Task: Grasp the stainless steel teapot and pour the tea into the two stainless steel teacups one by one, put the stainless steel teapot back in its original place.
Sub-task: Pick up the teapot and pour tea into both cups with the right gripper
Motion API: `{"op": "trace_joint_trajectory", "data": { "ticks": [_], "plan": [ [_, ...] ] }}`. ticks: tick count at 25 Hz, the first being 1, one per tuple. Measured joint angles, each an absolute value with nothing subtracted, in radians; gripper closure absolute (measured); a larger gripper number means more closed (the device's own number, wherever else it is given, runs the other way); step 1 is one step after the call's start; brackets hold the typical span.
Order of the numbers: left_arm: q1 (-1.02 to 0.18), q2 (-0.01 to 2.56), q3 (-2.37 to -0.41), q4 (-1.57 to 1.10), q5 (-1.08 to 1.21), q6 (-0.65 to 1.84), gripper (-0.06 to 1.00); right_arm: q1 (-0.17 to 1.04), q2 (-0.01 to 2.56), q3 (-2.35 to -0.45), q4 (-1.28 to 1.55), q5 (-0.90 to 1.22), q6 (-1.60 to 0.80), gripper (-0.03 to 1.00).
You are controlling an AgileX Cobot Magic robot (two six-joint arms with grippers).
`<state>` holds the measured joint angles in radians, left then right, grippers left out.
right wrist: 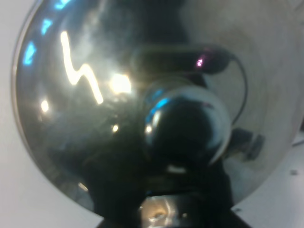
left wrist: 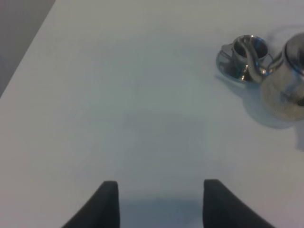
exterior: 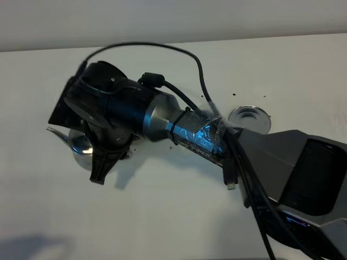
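Note:
The stainless steel teapot (exterior: 81,149) sits at the left of the table, mostly under my right arm, with its thin spout (exterior: 57,133) pointing left. My right gripper (exterior: 101,160) is down on the teapot from above. In the right wrist view the domed lid and knob (right wrist: 187,126) fill the frame, and a steel piece, seemingly the handle (right wrist: 161,213), sits between the dark fingers. One teacup (left wrist: 248,50) stands on its saucer right at the teapot's (left wrist: 285,85) spout. A flat, empty steel dish is at centre right. My left gripper (left wrist: 160,204) is open and empty over bare table.
The right arm (exterior: 190,132), with its cables, crosses the table from lower right to the teapot. Small dark specks (exterior: 233,95) lie near the flat dish. The table's edge (left wrist: 28,52) runs past the left gripper's view, and a wall backs the table.

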<state>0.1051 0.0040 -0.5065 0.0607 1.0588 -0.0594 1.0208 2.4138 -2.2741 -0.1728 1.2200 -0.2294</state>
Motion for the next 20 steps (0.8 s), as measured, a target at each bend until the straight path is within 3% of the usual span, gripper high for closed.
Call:
{"op": "trace_joint_trajectory", "data": {
  "ticks": [8,15,20],
  "plan": [
    [0.105,0.004,-0.507,0.061,1.059,-0.059,0.51,1.021,2.328,-2.238,-0.294,1.222,-0.261,0.79],
    [0.105,0.004,-0.507,0.061,1.059,-0.058,0.51,0.999,2.153,-1.946,-0.405,1.219,-0.27,0.79],
    [0.105,0.004,-0.507,0.061,1.059,-0.058,0.51,0.933,2.065,-1.701,-0.455,1.062,-0.27,0.79]
  ]
}}
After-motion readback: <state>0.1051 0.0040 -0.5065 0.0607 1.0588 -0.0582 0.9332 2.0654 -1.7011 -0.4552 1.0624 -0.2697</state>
